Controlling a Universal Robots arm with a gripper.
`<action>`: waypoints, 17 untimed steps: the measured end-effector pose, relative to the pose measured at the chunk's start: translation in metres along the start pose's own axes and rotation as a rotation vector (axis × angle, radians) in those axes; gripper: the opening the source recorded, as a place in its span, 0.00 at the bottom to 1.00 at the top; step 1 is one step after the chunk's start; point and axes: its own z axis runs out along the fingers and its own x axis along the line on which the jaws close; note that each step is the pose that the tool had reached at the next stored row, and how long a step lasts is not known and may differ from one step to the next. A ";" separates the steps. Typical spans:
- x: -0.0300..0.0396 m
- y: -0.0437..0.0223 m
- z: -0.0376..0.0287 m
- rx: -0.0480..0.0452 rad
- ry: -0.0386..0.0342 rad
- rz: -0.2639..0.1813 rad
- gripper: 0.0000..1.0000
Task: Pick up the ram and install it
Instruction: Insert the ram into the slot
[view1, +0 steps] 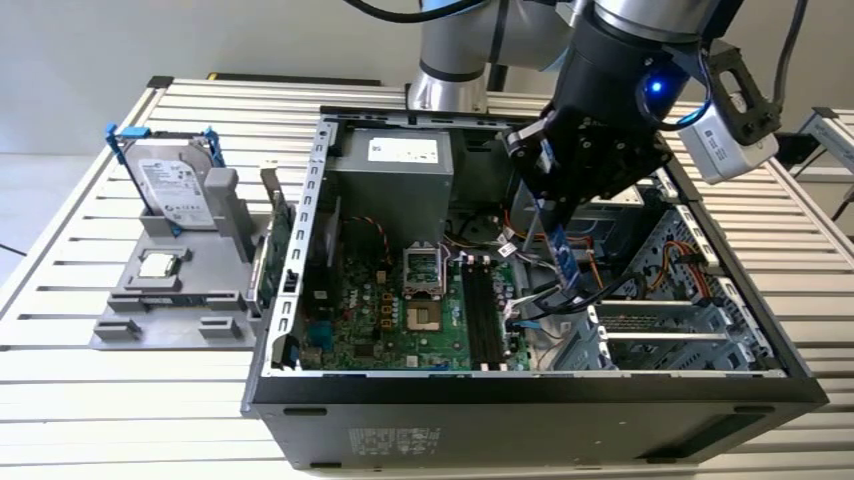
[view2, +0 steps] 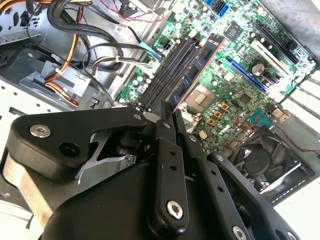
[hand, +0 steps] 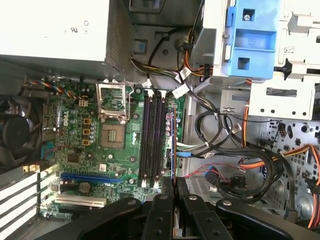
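My gripper (view1: 549, 203) is shut on the ram (view1: 567, 262), a narrow bluish stick that hangs downward from the fingers inside the open computer case (view1: 534, 385). The stick's lower end is above the motherboard (view1: 387, 320), close to the black memory slots (view1: 483, 315) and slightly toward the exterior view's right of them. In the second wrist view the ram (view2: 197, 67) runs out from the gripper (view2: 167, 114) alongside the slots (view2: 162, 75). In the first wrist view the ram (hand: 173, 142) shows edge-on beside the slots (hand: 152, 140), ahead of the gripper (hand: 172, 184).
A silver hard drive in a blue bracket (view1: 174, 182) and a small processor chip (view1: 160, 265) sit on a grey holder (view1: 174, 325) at the exterior view's left. Inside the case are the power supply (view1: 400, 165), the processor socket (view1: 424, 272), loose cables (hand: 225, 165) and a fan (view2: 260, 160).
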 end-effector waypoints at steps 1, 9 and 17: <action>0.0000 0.0000 0.0005 0.0000 -0.0001 0.000 0.00; 0.0000 0.0000 0.0036 0.0001 -0.0001 0.006 0.00; -0.0001 0.0000 0.0049 -0.0001 -0.0001 0.007 0.00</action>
